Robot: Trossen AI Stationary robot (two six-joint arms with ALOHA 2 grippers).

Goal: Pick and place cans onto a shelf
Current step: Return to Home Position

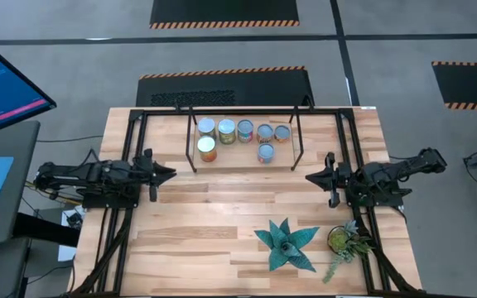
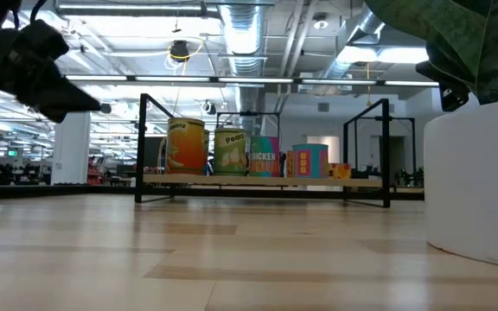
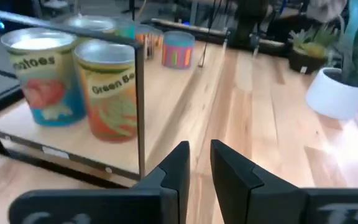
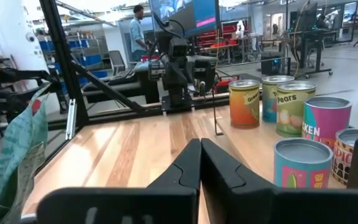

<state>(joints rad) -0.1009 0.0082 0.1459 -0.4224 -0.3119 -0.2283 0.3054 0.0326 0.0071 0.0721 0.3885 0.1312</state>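
Note:
Several cans (image 1: 226, 131) stand upright on their bases on the shelf (image 1: 296, 141), a low black-rod rack with a wooden surface at the table's far middle. In the low view the cans (image 2: 232, 151) stand in a row on the shelf (image 2: 258, 180). My left gripper (image 1: 171, 172) hovers left of the shelf, pointing right, empty, with only a narrow gap between its fingers (image 3: 199, 163); the nearest cans (image 3: 107, 93) stand behind a shelf rod. My right gripper (image 1: 309, 176) hovers right of the shelf, pointing left, shut and empty (image 4: 200, 155), with cans (image 4: 297, 106) beside it.
A teal star-shaped plant (image 1: 286, 242) and a small potted plant (image 1: 342, 240) stand near the front right; a white pot (image 2: 478, 181) fills the right of the low view. Black table-frame rods (image 1: 131, 132) run along both sides. A person (image 4: 138, 25) stands in the room beyond.

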